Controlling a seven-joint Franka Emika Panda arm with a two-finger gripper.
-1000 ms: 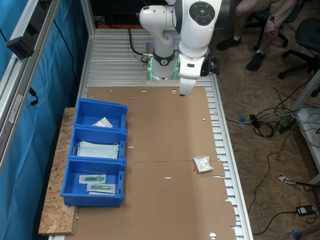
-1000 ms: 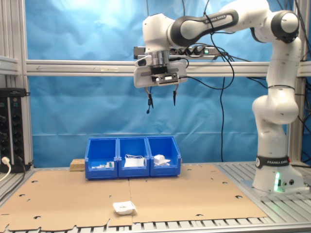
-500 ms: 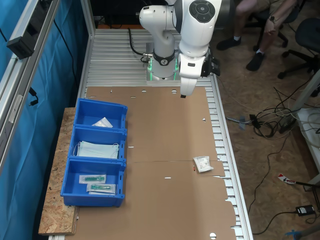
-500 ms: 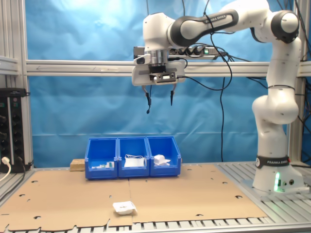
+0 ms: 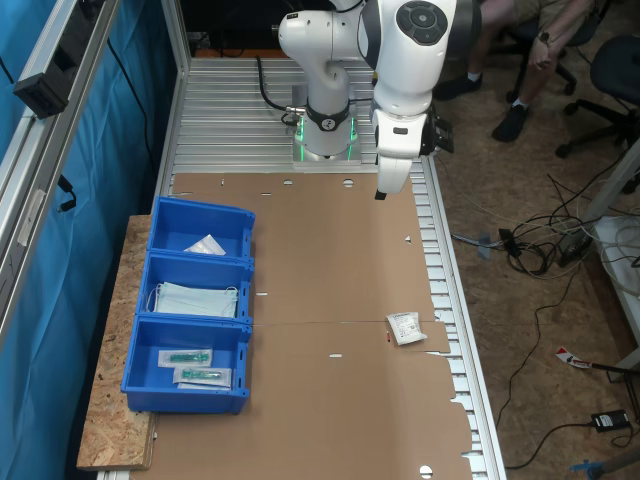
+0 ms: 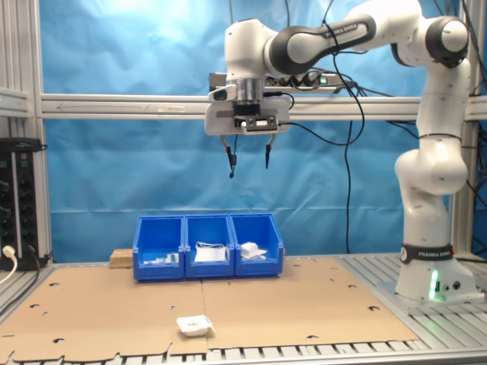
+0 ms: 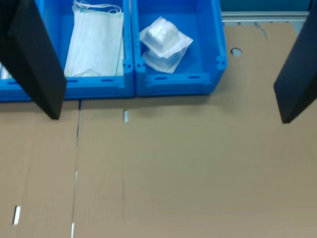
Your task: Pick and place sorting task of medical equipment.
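Note:
A small white square sachet with dark print lies flat on the brown cardboard near the first exterior view's right edge of the table. In the second exterior view the sachet sits close to the front edge. My gripper hangs high above the cardboard, open, with nothing between its fingers. In the first exterior view the gripper is near the arm's base, well away from the sachet. In the wrist view the gripper spans bare cardboard, its dark fingers wide apart.
A blue three-compartment bin stands at the first exterior view's left. One end compartment holds white sachets, the middle a pale blue face mask, the other end clear pouches. A seated person's legs and floor cables lie beyond the table.
The arm has swung toward the first exterior view's right and the gripper has stayed at about the same height. It stays open. The sachet has not moved.

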